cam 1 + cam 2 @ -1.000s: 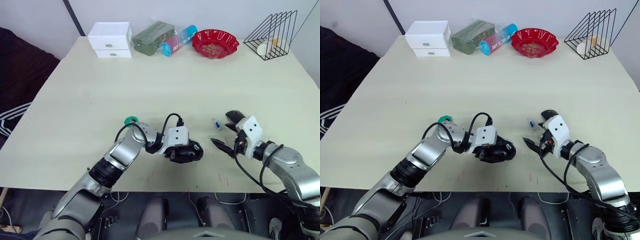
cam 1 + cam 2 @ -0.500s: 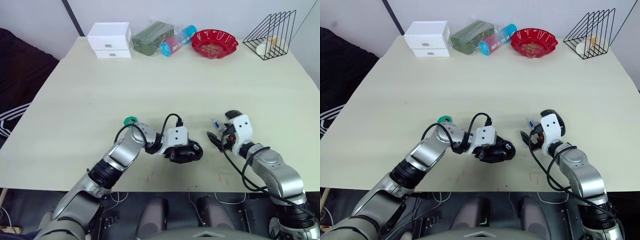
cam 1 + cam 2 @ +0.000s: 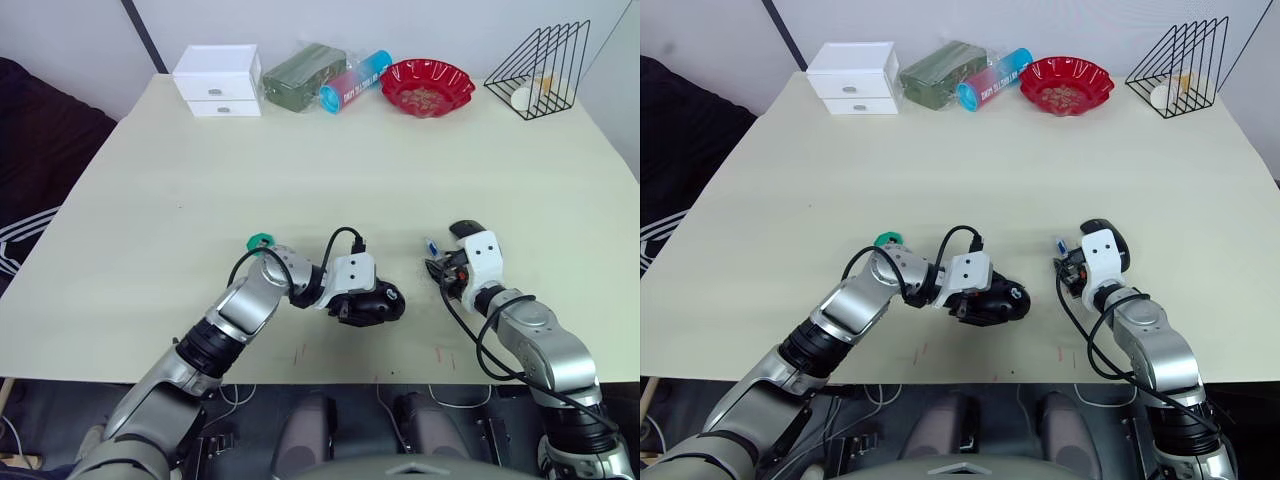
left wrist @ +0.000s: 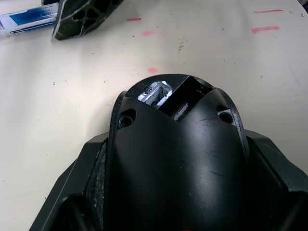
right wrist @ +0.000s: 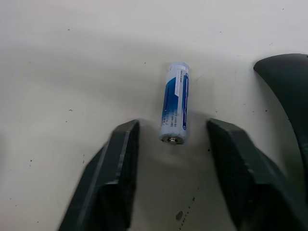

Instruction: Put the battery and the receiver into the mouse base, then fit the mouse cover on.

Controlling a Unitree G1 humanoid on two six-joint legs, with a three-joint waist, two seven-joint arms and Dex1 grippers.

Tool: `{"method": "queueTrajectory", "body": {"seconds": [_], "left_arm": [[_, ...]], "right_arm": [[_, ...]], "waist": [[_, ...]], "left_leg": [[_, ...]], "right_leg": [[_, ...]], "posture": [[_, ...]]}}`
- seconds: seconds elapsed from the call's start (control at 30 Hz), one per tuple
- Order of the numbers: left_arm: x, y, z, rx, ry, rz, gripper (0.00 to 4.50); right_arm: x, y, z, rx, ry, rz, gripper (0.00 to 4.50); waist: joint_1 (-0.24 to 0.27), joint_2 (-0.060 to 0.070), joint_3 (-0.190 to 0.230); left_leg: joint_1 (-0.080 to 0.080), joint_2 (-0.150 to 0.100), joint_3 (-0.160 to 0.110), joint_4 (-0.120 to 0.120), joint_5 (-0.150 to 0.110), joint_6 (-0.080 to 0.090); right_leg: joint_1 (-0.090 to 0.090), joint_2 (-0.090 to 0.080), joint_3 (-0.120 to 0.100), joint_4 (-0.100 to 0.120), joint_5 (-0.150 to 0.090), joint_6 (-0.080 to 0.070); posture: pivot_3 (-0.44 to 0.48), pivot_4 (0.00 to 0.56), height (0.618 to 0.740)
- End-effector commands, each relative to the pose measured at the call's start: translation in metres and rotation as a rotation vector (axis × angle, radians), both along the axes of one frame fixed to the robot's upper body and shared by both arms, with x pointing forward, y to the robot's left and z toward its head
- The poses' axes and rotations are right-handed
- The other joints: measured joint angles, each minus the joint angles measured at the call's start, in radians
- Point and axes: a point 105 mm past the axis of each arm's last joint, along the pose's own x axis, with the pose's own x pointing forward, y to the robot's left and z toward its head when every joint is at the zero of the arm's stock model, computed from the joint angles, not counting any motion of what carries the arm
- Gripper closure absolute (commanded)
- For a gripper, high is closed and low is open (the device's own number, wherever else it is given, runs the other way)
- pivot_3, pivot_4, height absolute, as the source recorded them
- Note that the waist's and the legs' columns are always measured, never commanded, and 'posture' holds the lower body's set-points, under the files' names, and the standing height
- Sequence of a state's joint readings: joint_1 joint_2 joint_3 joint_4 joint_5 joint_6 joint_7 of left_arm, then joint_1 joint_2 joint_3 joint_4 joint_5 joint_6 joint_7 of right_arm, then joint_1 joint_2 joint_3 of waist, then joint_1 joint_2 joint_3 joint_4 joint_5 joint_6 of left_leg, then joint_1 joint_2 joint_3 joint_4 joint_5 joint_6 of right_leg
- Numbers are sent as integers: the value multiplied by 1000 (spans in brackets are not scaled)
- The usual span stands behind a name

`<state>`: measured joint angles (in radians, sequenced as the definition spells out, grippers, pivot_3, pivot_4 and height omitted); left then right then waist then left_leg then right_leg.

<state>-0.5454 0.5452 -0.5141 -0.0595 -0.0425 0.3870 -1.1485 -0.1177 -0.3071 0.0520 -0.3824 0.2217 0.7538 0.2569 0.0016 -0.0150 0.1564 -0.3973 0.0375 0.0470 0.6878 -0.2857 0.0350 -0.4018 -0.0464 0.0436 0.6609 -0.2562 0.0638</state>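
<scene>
The small white-and-blue cylindrical battery (image 5: pixel 174 109) lies flat on the pale cream counter (image 3: pixel 330 160), near the front edge and right of centre. In the right wrist view its long axis runs nearly along the line of the fingers, its silver terminal end toward the camera and its rounded end pointing away. It sits between the two black fingers (image 5: pixel 109 178) of the right gripper (image 5: pixel 172 139), whose jaws stand spread, one on each side, neither touching it. From the head camera the battery (image 3: pixel 433 246) shows as a small pale sliver at about 9 to 10 o'clock from the right gripper's white housing.

At about 7 to 8 o'clock from the battery, across a stretch of bare counter, the palm-sized black plastic mouse base (image 3: pixel 375 303) rests on the counter, clenched in the jaws of the left gripper (image 3: pixel 352 303). In the left wrist view the mouse base (image 4: pixel 178 139) has its narrower end pointing away from the wrist, with a hollow recess and a bit of silver metal showing at that end.

A smooth glossy black curved mouse cover (image 3: pixel 463 230) lies just beyond the right gripper, at about 2 to 3 o'clock from the battery.

Along the far edge stand a small white two-drawer box (image 3: pixel 220 80), a dark green packet (image 3: pixel 305 76), a blue-and-pink tube (image 3: pixel 358 80), a red scalloped bowl (image 3: pixel 430 87) and a black wire rack (image 3: pixel 540 70)
</scene>
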Motion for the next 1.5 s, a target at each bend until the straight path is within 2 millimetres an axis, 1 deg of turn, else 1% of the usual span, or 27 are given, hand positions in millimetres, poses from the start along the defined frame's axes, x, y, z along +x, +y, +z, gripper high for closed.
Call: {"method": "queueTrajectory", "body": {"seconds": [0.03,0.07,0.1,0.13,0.23,0.33,0.43,0.57,0.7,0.77,0.83,1.0,1.13,1.3,1.5], "left_arm": [[-3,6,-14,46,31,14,1543],[-3,6,-15,46,31,14,1543],[-3,6,-15,47,32,12,1543],[-4,6,-15,47,33,11,1543],[-6,5,-16,46,40,6,1543],[-7,5,-15,45,45,5,1543],[-7,5,-15,45,50,6,1543],[-6,3,-15,41,53,6,1543],[-5,2,-15,42,49,3,1543],[-5,1,-15,40,50,4,1543],[-5,0,-16,40,51,7,1543],[-3,1,-16,40,49,14,1543],[-3,0,-16,38,46,17,1543],[-3,-2,-16,36,44,15,1543],[-4,-3,-17,36,42,19,1543]], "right_arm": [[2,3,11,-7,-54,18,3521],[2,4,12,-9,-58,20,3916],[2,3,12,-9,-63,13,4403],[2,3,13,-7,-66,8,4457],[1,4,15,-22,-85,27,4457],[-1,3,24,-23,-111,54,4457],[-10,4,32,-35,-108,136,4457],[-31,11,38,-31,-46,291,4457],[-46,13,42,-13,20,375,4457],[-60,16,46,-27,71,465,4457],[-69,18,49,-27,116,521,4457],[-83,21,50,-62,209,596,4457],[-89,24,50,-85,283,630,4457],[-82,25,50,-154,353,595,4457],[-81,29,48,-182,411,586,4457]], "waist": [[-1,0,0],[-1,0,0],[-1,0,0],[-1,0,0],[-2,0,0],[-3,0,0],[-3,0,0],[-3,0,0],[-3,0,0],[-2,0,0],[-2,-1,0],[0,-1,-1],[4,-2,-1],[9,-2,-1],[11,-2,-1]], "left_leg": [[0,0,0,0,0,0],[0,0,0,0,0,0],[0,0,0,0,0,0],[0,0,0,0,0,0],[0,0,0,0,0,0],[0,0,0,0,0,0],[0,0,0,0,0,0],[0,0,-1,0,0,0],[0,0,-1,0,0,0],[0,0,-1,0,0,0],[0,0,-1,0,0,0],[0,0,-2,0,0,0],[-1,0,-2,0,0,0],[-1,0,-2,0,0,0],[-2,0,-2,0,0,0]], "right_leg": [[0,0,0,0,0,0],[0,0,0,0,0,0],[0,0,0,0,0,0],[0,0,0,0,0,0],[0,0,0,0,0,0],[0,0,0,0,0,0],[0,0,0,0,0,0],[0,0,0,0,0,0],[0,0,0,0,0,0],[0,0,0,0,0,0],[0,0,0,0,0,0],[0,0,-1,0,0,0],[0,0,-1,-1,0,0],[0,0,-1,-1,0,0],[0,-1,-2,-2,0,0]], "posture": [[0,150,740],[0,150,740],[0,150,740],[0,150,740],[0,150,740],[0,150,740],[0,150,740],[0,150,740],[0,150,740],[0,150,740],[0,150,740],[0,150,740],[0,150,740],[0,150,740],[0,150,740]]}}
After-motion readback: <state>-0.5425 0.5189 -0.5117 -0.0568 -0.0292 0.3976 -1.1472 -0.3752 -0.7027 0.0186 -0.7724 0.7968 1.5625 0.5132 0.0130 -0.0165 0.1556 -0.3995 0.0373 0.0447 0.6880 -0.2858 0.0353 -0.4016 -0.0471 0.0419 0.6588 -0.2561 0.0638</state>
